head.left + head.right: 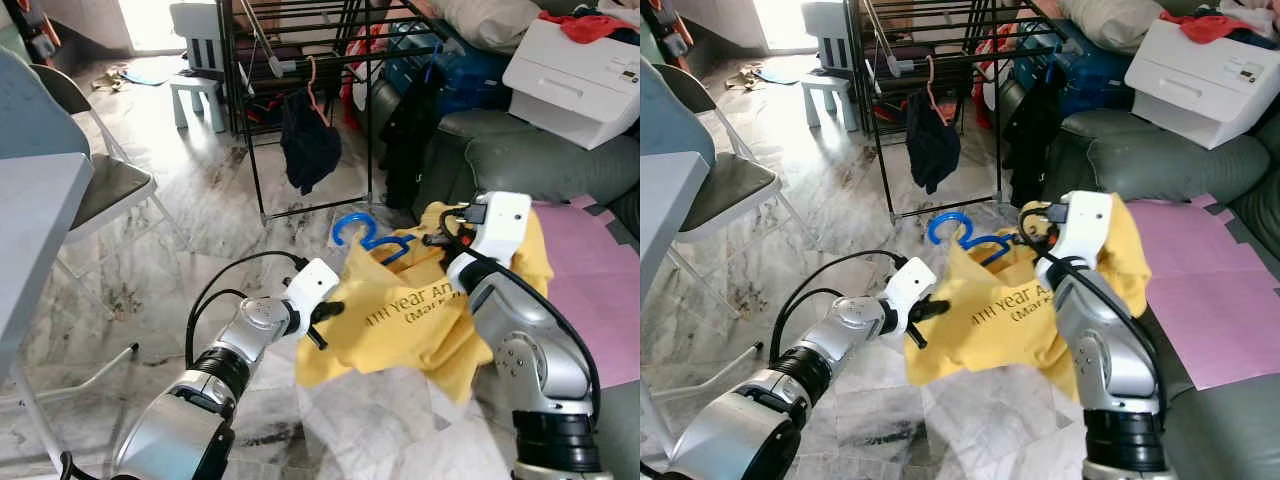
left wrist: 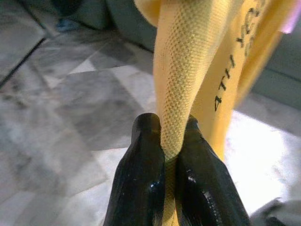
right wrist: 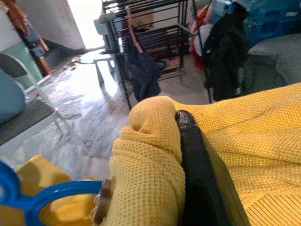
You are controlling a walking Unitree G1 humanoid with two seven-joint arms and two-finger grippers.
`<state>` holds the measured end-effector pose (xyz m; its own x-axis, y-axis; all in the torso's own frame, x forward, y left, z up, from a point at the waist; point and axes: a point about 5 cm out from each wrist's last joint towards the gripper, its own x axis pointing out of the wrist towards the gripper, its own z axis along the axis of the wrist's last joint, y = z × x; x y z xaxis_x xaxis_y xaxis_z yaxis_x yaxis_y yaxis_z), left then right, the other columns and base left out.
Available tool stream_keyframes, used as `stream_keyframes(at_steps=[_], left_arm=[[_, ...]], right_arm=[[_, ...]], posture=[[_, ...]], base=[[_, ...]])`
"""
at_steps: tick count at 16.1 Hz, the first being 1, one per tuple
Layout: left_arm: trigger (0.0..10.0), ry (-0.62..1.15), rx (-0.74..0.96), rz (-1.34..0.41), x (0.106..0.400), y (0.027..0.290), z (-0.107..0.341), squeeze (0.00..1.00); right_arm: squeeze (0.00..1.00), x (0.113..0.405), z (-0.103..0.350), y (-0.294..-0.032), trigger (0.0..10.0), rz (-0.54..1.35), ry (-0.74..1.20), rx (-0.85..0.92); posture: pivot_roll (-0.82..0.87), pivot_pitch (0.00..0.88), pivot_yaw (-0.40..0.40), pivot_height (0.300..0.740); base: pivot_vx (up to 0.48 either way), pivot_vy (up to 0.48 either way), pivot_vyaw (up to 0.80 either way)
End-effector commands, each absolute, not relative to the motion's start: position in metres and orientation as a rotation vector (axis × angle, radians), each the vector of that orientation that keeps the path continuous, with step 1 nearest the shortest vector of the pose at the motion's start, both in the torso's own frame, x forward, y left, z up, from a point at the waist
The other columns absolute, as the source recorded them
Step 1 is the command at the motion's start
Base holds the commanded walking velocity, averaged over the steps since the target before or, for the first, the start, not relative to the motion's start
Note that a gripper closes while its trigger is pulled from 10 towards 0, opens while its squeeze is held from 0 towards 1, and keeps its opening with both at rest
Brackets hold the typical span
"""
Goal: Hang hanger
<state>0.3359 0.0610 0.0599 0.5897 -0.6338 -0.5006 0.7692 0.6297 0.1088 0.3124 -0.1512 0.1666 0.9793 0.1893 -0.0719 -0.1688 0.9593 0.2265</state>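
At centre frame, a yellow shirt (image 1: pixel 400 320) on a blue hanger (image 1: pixel 362 236) is held between both arms above the marble floor (image 1: pixel 200 220). The left pincer (image 2: pixel 165 162) is closed on a fold of the shirt's lower left edge. The right pincer (image 3: pixel 181 155) sits at the shirt's upper right, with fabric bunched tight against its one visible black finger. The hanger's hook protrudes from the collar, just below the black drying rack (image 1: pixel 300 60) in the upper centre, where dark garments (image 1: pixel 308 145) hang.
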Motion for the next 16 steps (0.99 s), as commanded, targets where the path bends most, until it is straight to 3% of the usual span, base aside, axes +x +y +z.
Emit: stream_keyframes(at_steps=[1,2,3,4,5,10,16], left_arm=[[10.0,0.243,0.373,-0.861,0.354,0.032,0.105,0.0],[10.0,0.234,0.381,-0.853,0.355,0.034,0.106,0.0],[10.0,0.225,0.39,-0.854,0.356,0.037,0.107,0.0],[10.0,0.215,0.411,-0.852,0.358,0.042,0.108,0.0],[10.0,0.222,0.421,-0.844,0.359,0.047,0.107,0.0],[10.0,0.221,0.533,-0.815,0.361,0.067,0.103,0.0],[10.0,0.221,0.533,-0.815,0.361,0.067,0.103,0.0]], right_arm=[[0.0,0.301,0.145,-0.102,0.0,0.429,0.236,0.253],[0.0,0.301,0.14,-0.107,3.4,0.408,0.253,0.2],[0.0,0.303,0.136,-0.118,3.3,0.348,0.255,0.138],[0.0,0.306,0.132,-0.138,1.1,0.238,0.253,0.106],[0.0,0.308,0.134,-0.155,0.0,0.151,0.233,0.13],[0.0,0.307,0.146,-0.229,0.0,-0.158,0.154,0.135],[0.0,0.307,0.146,-0.229,0.0,-0.158,0.154,0.135]], posture=[[-0.03,0.0,-0.007,0.74],[-0.03,0.0,-0.008,0.74],[-0.02,0.0,-0.01,0.74],[-0.02,0.0,-0.011,0.74],[-0.02,0.0,-0.013,0.74],[-0.03,0.0,-0.011,0.74],[-0.03,0.0,-0.011,0.74]], base=[[0.0,0.0,0.0],[0.0,0.0,0.0],[0.0,0.0,0.0],[0.0,0.0,0.0],[0.0,0.0,0.0],[0.0,0.0,0.0],[0.0,0.0,0.0]])
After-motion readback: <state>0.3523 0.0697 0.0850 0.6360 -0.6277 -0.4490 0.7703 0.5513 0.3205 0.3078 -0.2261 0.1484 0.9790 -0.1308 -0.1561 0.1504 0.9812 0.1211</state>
